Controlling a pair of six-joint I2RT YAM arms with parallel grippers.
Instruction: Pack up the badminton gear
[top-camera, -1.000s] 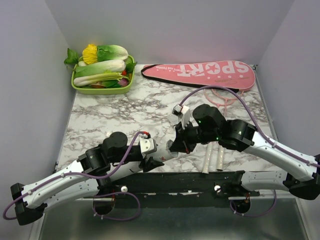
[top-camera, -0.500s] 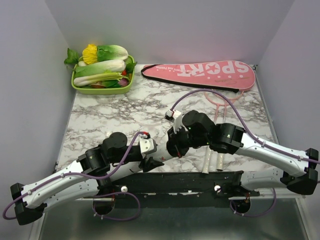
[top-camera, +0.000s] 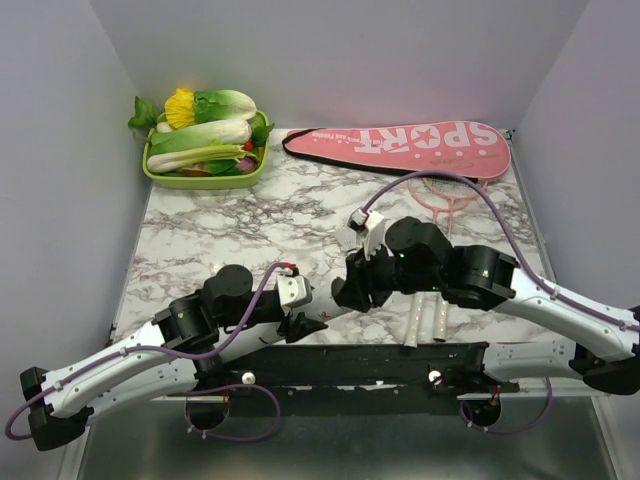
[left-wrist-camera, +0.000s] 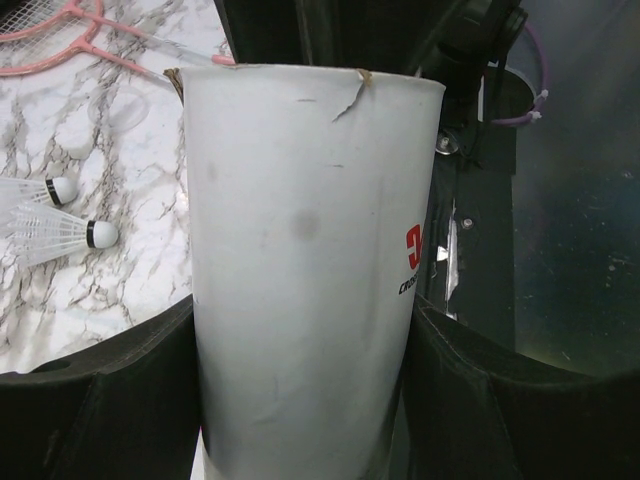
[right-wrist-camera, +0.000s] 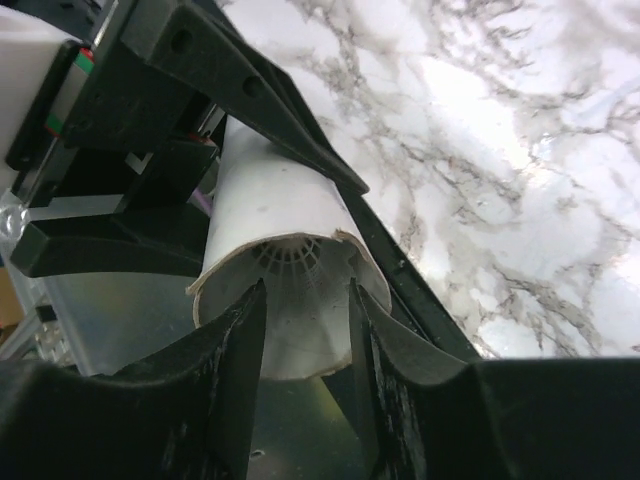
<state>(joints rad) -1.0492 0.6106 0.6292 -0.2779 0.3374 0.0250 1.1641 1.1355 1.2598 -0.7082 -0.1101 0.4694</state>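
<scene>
My left gripper (top-camera: 303, 325) is shut on the long white tube (top-camera: 331, 312) near the table's front edge. In the left wrist view the tube (left-wrist-camera: 310, 250) fills the space between the fingers (left-wrist-camera: 120, 400), its torn open end pointing away. My right gripper (top-camera: 345, 297) is open at the tube's mouth. In the right wrist view its fingers (right-wrist-camera: 235, 350) stand apart in front of the mouth (right-wrist-camera: 290, 290), and a ribbed shuttlecock skirt shows deep inside. Two loose shuttlecocks (top-camera: 425, 320) lie to the right and also show in the left wrist view (left-wrist-camera: 60, 235). The pink rackets (top-camera: 450, 192) lie beside the pink SPORT cover (top-camera: 400, 143).
A green tray (top-camera: 200, 183) of leafy vegetables stands at the back left corner. A black rail (top-camera: 400, 360) runs along the table's near edge below both grippers. Grey walls close in the left, back and right sides.
My right gripper moved in towards the tube's mouth, then drew back slightly up and to the right. My left arm has kept still with the tube.
</scene>
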